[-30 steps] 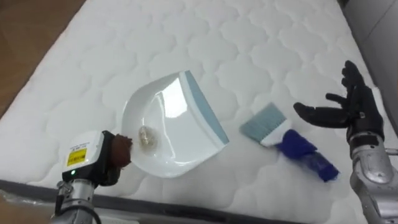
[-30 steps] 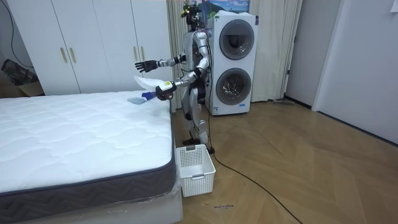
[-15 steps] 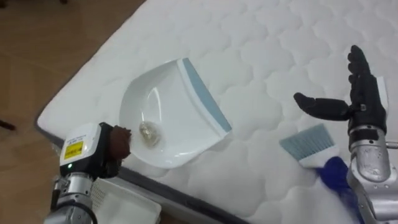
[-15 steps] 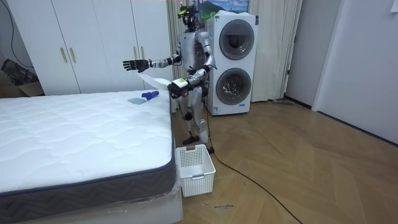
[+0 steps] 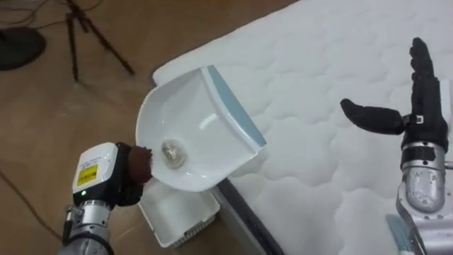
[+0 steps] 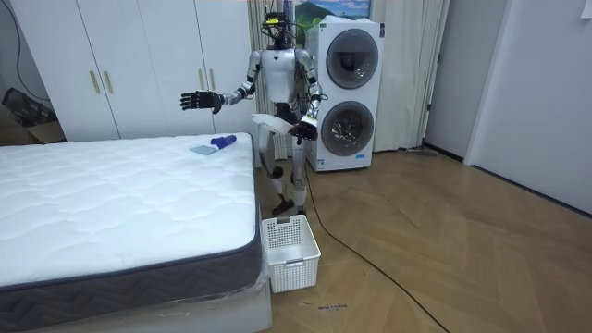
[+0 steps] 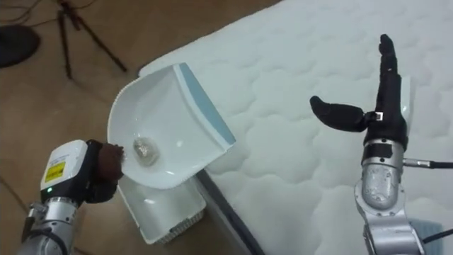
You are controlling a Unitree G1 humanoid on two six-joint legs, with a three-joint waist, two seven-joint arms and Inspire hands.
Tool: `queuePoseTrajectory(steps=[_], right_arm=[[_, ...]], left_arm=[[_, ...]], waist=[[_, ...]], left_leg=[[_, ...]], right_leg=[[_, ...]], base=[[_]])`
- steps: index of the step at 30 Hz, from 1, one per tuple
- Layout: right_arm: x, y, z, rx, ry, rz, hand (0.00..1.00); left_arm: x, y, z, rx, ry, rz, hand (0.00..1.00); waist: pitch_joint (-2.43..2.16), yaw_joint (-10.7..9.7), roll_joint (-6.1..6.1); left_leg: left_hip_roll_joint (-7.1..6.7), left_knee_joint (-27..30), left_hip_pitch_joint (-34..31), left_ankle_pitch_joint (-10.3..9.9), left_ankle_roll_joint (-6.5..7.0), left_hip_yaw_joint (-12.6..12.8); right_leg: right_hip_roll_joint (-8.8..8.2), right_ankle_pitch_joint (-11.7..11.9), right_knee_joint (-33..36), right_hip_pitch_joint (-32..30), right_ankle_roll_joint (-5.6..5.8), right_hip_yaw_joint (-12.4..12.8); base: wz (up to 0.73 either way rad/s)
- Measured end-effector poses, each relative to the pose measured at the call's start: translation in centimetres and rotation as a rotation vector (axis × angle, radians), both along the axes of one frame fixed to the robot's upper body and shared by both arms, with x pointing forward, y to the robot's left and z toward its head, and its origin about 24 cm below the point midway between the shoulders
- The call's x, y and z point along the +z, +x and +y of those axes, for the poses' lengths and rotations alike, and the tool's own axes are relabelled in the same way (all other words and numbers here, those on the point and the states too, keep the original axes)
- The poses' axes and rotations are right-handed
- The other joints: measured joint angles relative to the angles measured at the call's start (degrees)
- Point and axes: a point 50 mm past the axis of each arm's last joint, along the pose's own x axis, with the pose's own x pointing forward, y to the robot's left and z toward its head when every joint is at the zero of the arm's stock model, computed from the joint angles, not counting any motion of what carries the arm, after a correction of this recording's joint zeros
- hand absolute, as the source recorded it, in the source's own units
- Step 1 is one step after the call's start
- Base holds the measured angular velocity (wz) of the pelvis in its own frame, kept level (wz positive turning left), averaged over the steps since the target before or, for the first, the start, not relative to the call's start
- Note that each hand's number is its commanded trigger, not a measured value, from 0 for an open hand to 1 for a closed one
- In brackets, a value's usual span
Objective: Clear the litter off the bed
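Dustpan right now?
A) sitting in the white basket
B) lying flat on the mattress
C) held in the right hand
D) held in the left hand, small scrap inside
D: the left hand is closed on the dustpan at its handle end and holds it clear of the mattress. A small crumpled scrap sits in the pan. The right hand is open and empty over the mattress.

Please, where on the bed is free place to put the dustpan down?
The mattress is bare between the dustpan, held in the left hand at the bed's corner, and the open right hand. In the room view most of the bed is bare too. Crowded: around the brush at the robot's end, and the basket on the floor by that corner.
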Motion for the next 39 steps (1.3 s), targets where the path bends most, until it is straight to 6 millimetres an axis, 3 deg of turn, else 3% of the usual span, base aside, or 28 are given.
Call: queuePoseTrajectory(steps=[2,3,5,6,8,12,15,20,22,23,24,25,26,27,28,29,32,35,39], right_arm=[[0.1,0.2,0.1,0.018,0.01,0.002,0.0],[0.1,0.3,0.2,0.034,0.019,0.007,0.0],[-0.1,0.3,0.4,0.053,0.023,0.022,0.0],[-0.3,0.3,0.6,0.059,0.034,0.031,0.0],[-0.6,0.3,0.9,0.069,0.057,0.041,0.0],[-1.1,0.3,1.6,0.116,0.067,0.068,0.0],[-1.9,0.3,2.0,0.137,0.066,0.105,0.0],[-3.5,0.1,3.0,0.17,0.08,0.177,0.0],[-3.6,0.1,3.2,0.178,0.075,0.184,0.0],[-4.0,-0.1,3.1,0.173,0.076,0.2,0.0],[-4.3,-0.3,3.0,0.169,0.075,0.213,0.0],[-4.5,-0.5,3.0,0.169,0.076,0.22,0.0],[-4.6,-0.6,3.1,0.172,0.076,0.226,0.0],[-4.7,-0.8,3.1,0.172,0.074,0.231,0.0],[-4.8,-0.9,3.1,0.171,0.072,0.233,0.0],[-5.2,-1.2,2.9,0.161,0.062,0.248,0.0],[-5.5,-1.4,2.8,0.165,0.025,0.264,0.0],[-5.9,-1.5,2.7,0.168,0.01,0.288,0.0],[-6.3,-1.1,2.6,0.176,0.005,0.308,0.0]], left_arm=[[-0.1,0.1,0.1,0.015,-0.029,0.004,1.0],[-0.3,0.0,0.1,0.025,-0.041,0.012,1.0],[-0.3,0.1,0.2,0.037,-0.046,0.014,1.0],[-0.3,0.1,0.2,0.042,-0.043,0.015,1.0],[-0.4,0.2,0.1,0.043,-0.047,0.016,1.0],[-0.4,0.2,0.0,0.051,-0.058,0.01,1.0],[-0.4,0.2,0.0,0.056,-0.065,0.011,1.0],[-0.7,0.1,0.2,0.061,-0.068,0.025,1.0],[-0.5,0.4,0.0,0.051,-0.071,0.013,1.0],[-0.5,0.6,-0.1,0.042,-0.073,0.013,1.0],[-0.6,0.7,-0.1,0.037,-0.072,0.019,1.0],[-0.8,0.7,0.0,0.037,-0.07,0.028,1.0],[-0.9,0.7,0.1,0.038,-0.065,0.041,1.0],[-1.0,0.7,0.3,0.036,-0.059,0.049,1.0],[-1.1,0.7,0.3,0.034,-0.055,0.052,1.0],[-1.4,0.5,0.3,0.03,-0.053,0.07,1.0],[-1.7,0.4,0.5,0.035,-0.048,0.087,1.0],[-1.9,0.4,0.8,0.042,-0.041,0.102,1.0],[-1.9,1.4,1.1,0.051,-0.033,0.111,1.0]], waist=[[0.34,-0.86,0.3],[0.38,-1.56,0.63],[0.33,-2.21,0.8],[0.31,-2.54,0.81],[0.17,-2.85,1.08],[-0.2,-1.29,1.49],[-0.53,-0.53,1.57],[-0.56,0.38,1.52],[-0.59,0.14,1.55],[-0.61,-0.22,1.57],[-0.52,-1.44,2.05],[-0.62,-1.8,2.57],[-0.56,-2.1,3.09],[-0.52,-3.06,3.36],[-0.56,-3.92,3.28],[-0.75,-5.52,3.77],[-0.81,-5.45,4.78],[-0.73,-5.27,4.82],[-0.11,-5.35,4.14]], left_leg=[[2.19,2.3,-0.2,-2.52,-0.59,2.68],[2.62,2.31,-1.29,-2.96,-0.88,3.6],[2.28,0.97,-2.69,-2.94,-0.71,3.85],[1.73,-0.38,-2.85,-2.36,0.29,3.81],[1.03,-1.69,-2.51,-1.7,1.02,3.8],[-0.48,-4.62,-1.33,-0.11,0.95,3.43],[-0.52,-5.02,-1.11,0.0,0.83,3.42],[-0.86,-5.95,-0.55,-0.01,0.82,3.48],[-1.74,-6.0,-0.63,0.02,0.87,2.07],[-2.2,-6.37,-0.2,0.28,1.26,-0.29],[-2.82,-6.38,0.25,0.37,1.4,-3.56],[-2.97,-6.33,0.17,0.37,1.39,-5.28],[-3.47,-6.35,0.01,0.56,1.17,-7.97],[-4.39,-5.85,-0.67,0.73,1.0,-10.3],[-4.99,-5.18,-1.21,0.74,0.95,-11.42],[-5.64,-4.19,-1.93,0.61,0.79,-13.8],[-5.58,-4.09,-4.2,1.13,-0.17,-14.98],[-5.27,-4.09,-5.82,1.48,-0.64,-15.02],[-4.57,-2.49,-8.54,1.5,-0.65,-13.88]], right_leg=[[0.54,-0.48,0.58,-0.79,-0.41,-3.47],[0.59,-1.05,1.44,-1.25,-0.41,-5.54],[0.43,-1.83,3.19,-2.13,-0.39,-6.49],[0.42,-1.88,3.57,-2.43,-0.44,-5.8],[0.3,-1.87,3.55,-2.37,-0.42,-4.95],[-0.36,-1.86,3.85,-2.59,-0.41,-3.3],[-0.38,-1.83,3.99,-2.62,-0.4,-3.12],[-1.42,-1.83,7.52,-3.1,-0.39,-3.14],[-2.11,-1.83,9.93,-3.48,-0.37,-3.15],[-3.04,-1.86,13.07,-3.9,-0.22,-2.98],[-3.83,-1.79,18.4,-6.77,1.61,0.32],[-2.94,-1.95,18.91,-8.11,2.32,4.68],[-1.54,-2.34,16.97,-10.91,2.82,12.59],[-1.91,-1.34,13.84,-13.6,3.75,17.56],[-2.49,0.88,11.5,-14.42,4.59,19.82],[-3.16,3.66,11.68,-14.74,4.42,20.84],[-1.98,2.97,10.78,-14.73,3.69,19.46],[-1.97,2.38,10.93,-15.56,3.25,18.13],[-1.85,1.67,11.91,-17.59,3.17,18.21]], base=[[1.11],[1.0],[0.88],[0.78],[0.57],[0.13],[0.0],[0.06],[0.44],[0.77],[0.82],[0.81],[0.84],[0.96],[1.27],[1.06],[0.56],[0.34],[0.21]])
